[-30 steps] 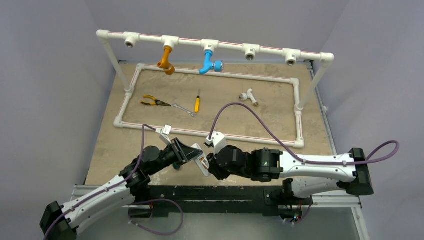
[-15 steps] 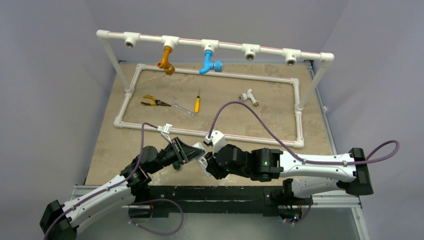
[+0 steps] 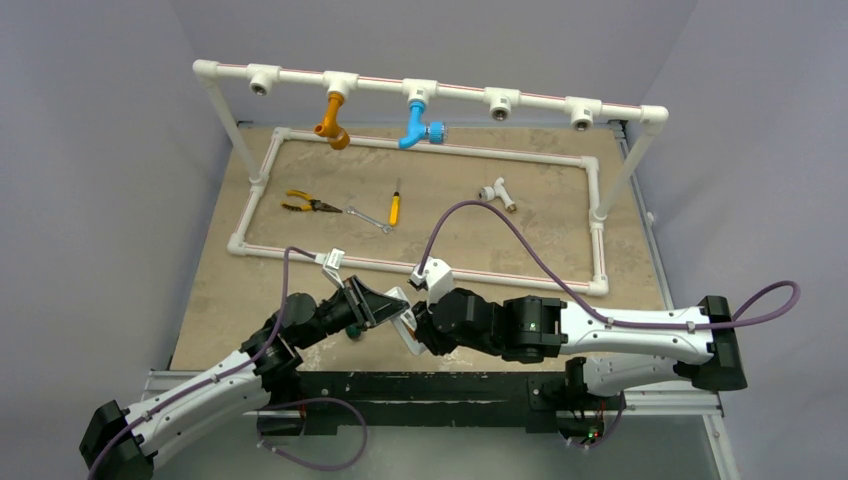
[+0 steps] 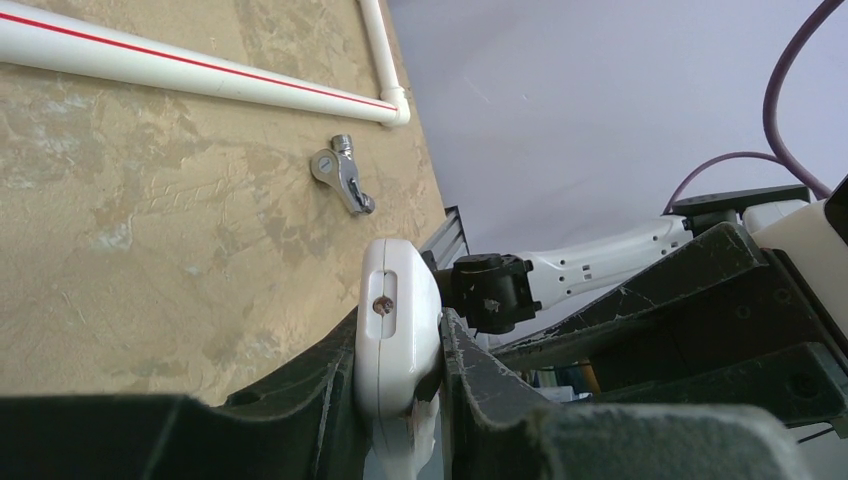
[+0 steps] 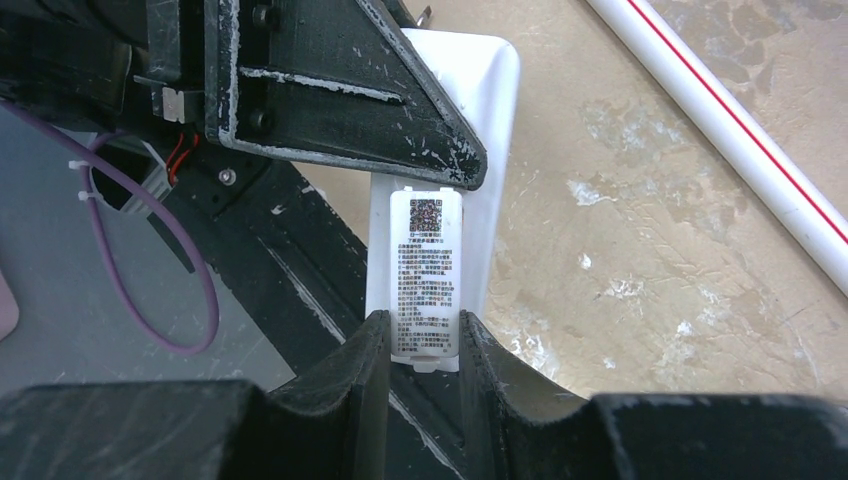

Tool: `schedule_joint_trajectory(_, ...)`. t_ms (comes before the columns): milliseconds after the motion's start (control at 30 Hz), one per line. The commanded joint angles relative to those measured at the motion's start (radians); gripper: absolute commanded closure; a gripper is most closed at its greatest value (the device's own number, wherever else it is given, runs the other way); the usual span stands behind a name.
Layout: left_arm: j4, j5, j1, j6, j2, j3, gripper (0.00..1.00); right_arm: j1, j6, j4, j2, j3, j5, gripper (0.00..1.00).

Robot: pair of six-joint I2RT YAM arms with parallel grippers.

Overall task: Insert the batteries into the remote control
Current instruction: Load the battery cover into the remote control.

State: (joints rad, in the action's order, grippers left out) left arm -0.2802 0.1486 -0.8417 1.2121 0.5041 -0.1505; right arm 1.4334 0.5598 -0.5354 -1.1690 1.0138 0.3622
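The white remote control [image 3: 404,322] is held edge-on in my left gripper [image 3: 388,306], which is shut on its sides above the table's near edge. It also shows in the left wrist view [image 4: 398,320], clamped between the jaws of my left gripper [image 4: 400,372]. In the right wrist view the back of the remote control [image 5: 485,150] faces the camera. A labelled white battery cover [image 5: 427,262] lies along it. My right gripper [image 5: 424,345] is shut on the cover's near end, as the top view also shows of this gripper [image 3: 416,330]. The batteries are hidden.
A white PVC pipe frame [image 3: 420,268] lies on the tan table, with an orange tap [image 3: 333,122] and a blue tap [image 3: 415,125] on the raised bar. Inside it are pliers [image 3: 305,204], a wrench [image 3: 368,218], a yellow-handled screwdriver [image 3: 394,207] and a white pipe fitting [image 3: 497,192]. A small metal fitting [image 4: 340,178] lies near the frame's corner.
My right gripper has barely moved. An orange patch seen on the remote one second ago still shows. The left arm has barely moved.
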Motion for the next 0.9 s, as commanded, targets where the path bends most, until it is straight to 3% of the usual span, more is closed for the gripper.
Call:
schedule_joint_trajectory(0,-0.039,-0.014,0.004,0.004,-0.006,-0.006,1.0,0.004,-0.008,-0.006,0.014,0.039,0.036,0.83)
schedule_joint_trajectory(867,-0.005,-0.038,0.005,0.0,-0.009,-0.018,1.0,0.003,0.032,-0.009,-0.047,0.035,0.028,0.82)
